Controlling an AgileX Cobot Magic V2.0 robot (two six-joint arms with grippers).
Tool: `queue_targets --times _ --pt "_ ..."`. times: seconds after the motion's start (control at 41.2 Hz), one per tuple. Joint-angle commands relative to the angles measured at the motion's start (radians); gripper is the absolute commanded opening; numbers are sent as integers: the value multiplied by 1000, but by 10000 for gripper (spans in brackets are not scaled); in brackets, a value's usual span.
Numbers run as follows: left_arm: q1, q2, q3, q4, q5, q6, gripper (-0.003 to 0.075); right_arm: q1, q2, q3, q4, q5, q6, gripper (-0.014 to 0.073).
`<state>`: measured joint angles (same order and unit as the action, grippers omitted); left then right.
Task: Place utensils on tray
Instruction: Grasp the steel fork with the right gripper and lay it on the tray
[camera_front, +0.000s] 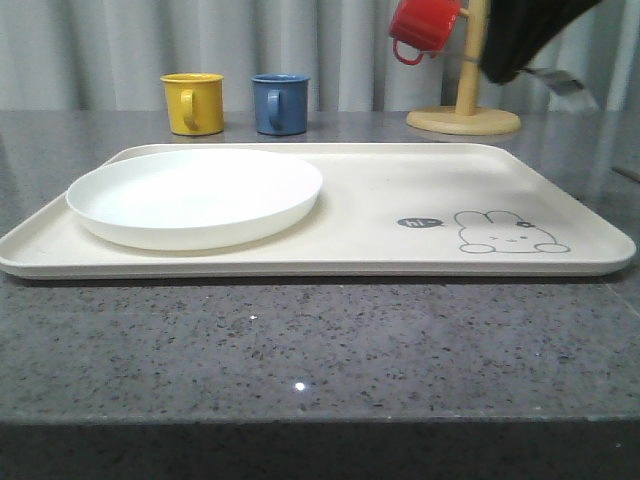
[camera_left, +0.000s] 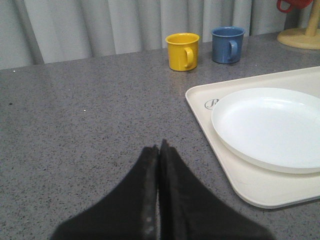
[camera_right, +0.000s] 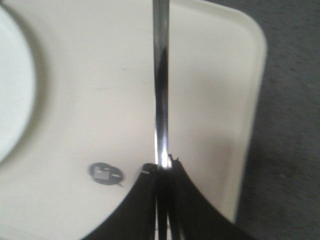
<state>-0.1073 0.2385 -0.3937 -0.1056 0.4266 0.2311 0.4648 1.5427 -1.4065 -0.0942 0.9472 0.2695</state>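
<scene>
The cream tray (camera_front: 400, 200) lies across the grey counter, its rabbit drawing (camera_front: 505, 232) at the right. A round white plate (camera_front: 195, 195) rests on the tray's left half. My right gripper (camera_right: 162, 162) is shut on a thin shiny metal utensil (camera_right: 160, 75) whose handle runs out over the tray (camera_right: 210, 75). The utensil's head shows to the right of the gripper in the front view. The plate's edge (camera_right: 12, 85) is off to one side. In the front view the right arm (camera_front: 530, 40) hangs dark above the tray's far right. My left gripper (camera_left: 160, 147) is shut and empty over bare counter beside the tray (camera_left: 260, 192).
A yellow mug (camera_front: 193, 103) and a blue mug (camera_front: 280, 103) stand behind the tray at the left. A red mug (camera_front: 422, 25) hangs on a wooden stand (camera_front: 465, 118) at the back right, close to the right arm. Curtains close off the back.
</scene>
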Motion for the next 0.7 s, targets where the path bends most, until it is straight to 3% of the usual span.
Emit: queue_targets --times 0.0,0.34,0.68 --pt "3 8 -27 -13 -86 -11 -18 75 33 -78 -46 -19 79 -58" --pt "3 8 -27 -13 -86 -11 -18 100 196 -120 -39 -62 345 -56" --pt "3 8 -27 -13 -86 -11 -18 100 265 -120 56 -107 374 -56"
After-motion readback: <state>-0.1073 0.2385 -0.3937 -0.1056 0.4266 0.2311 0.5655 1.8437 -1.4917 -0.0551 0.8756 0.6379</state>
